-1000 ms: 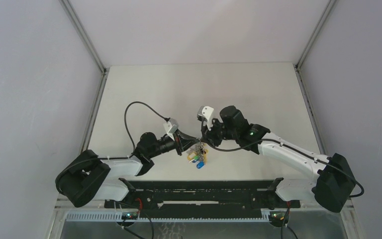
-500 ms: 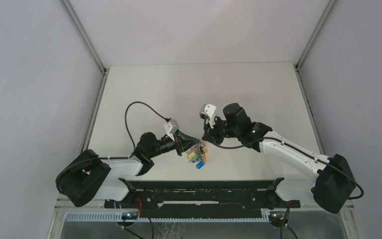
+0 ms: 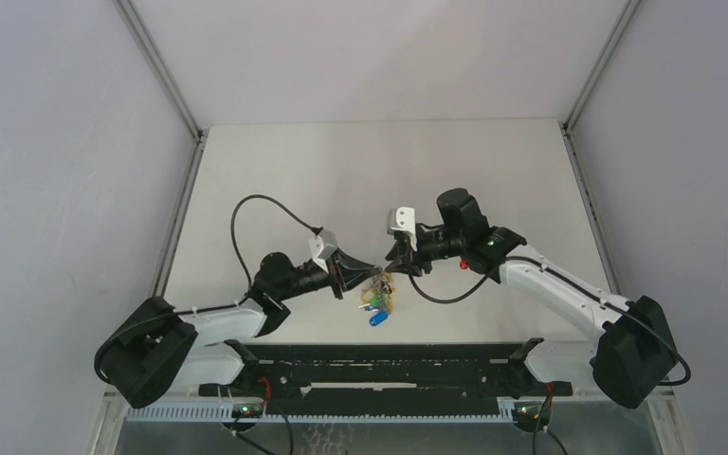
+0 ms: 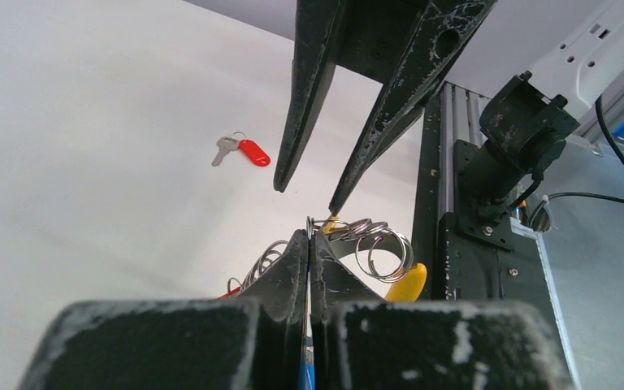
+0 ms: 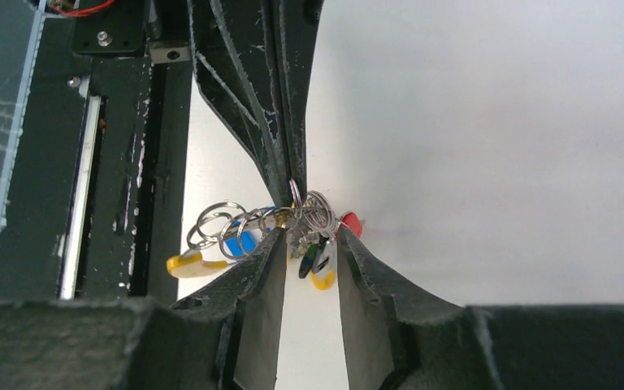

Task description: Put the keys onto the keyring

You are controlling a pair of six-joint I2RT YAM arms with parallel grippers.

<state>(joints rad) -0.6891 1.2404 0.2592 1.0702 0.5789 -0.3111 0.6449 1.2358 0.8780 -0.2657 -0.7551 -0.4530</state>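
My left gripper (image 3: 364, 282) (image 4: 309, 236) is shut on the grey metal keyring (image 3: 379, 292) (image 4: 375, 242) and holds it above the table. Blue, green, yellow and red-headed keys (image 5: 318, 262) hang from the keyring on small rings. My right gripper (image 3: 394, 264) (image 5: 310, 237) is open and empty, its fingertips just either side of the hanging bunch. A loose red-headed key (image 4: 245, 151) lies on the table beyond it, and shows beside the right arm in the top view (image 3: 462, 266). A yellow-headed key (image 5: 187, 264) hangs at the bunch's edge.
A black rail frame (image 3: 379, 355) (image 4: 455, 244) runs along the table's near edge, close under the bunch. A black cable (image 3: 246, 213) loops off the left wrist. Grey walls (image 3: 76, 142) close in the table on three sides.
The right arm has swung a little to the right, and the red key on the table now shows beside it. The left gripper still holds the keyring in about the same place.
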